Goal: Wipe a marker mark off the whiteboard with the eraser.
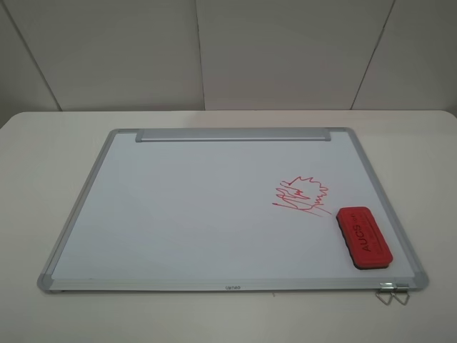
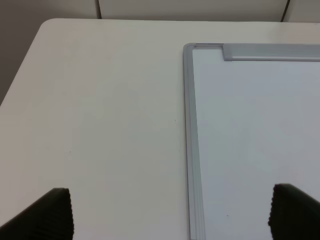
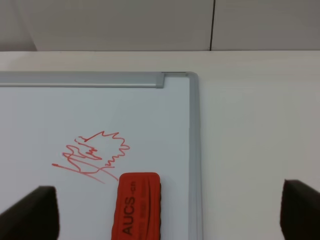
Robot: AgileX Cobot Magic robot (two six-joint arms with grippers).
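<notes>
The whiteboard [image 1: 178, 214] lies flat on the table, with its grey tray strip [image 1: 232, 134] along the far edge. The red eraser [image 1: 364, 237] rests on the board near the right frame, lettering up. No oval grid-filled marker mark shows in any view. The only drawing is a red spiky scribble [image 1: 303, 194] just left of and beyond the eraser. My right gripper [image 3: 170, 212] is open, hanging above the eraser [image 3: 136, 205] and the board's right frame. My left gripper [image 2: 170, 215] is open over the board's left frame [image 2: 189, 125]. Neither gripper appears in the exterior high view.
The white table [image 1: 43, 157] surrounds the board, and a pale wall stands behind it. A small metal wire clip [image 1: 393, 291] pokes out under the board's front right corner. The spiky scribble [image 3: 95, 152] lies beside the eraser's far end.
</notes>
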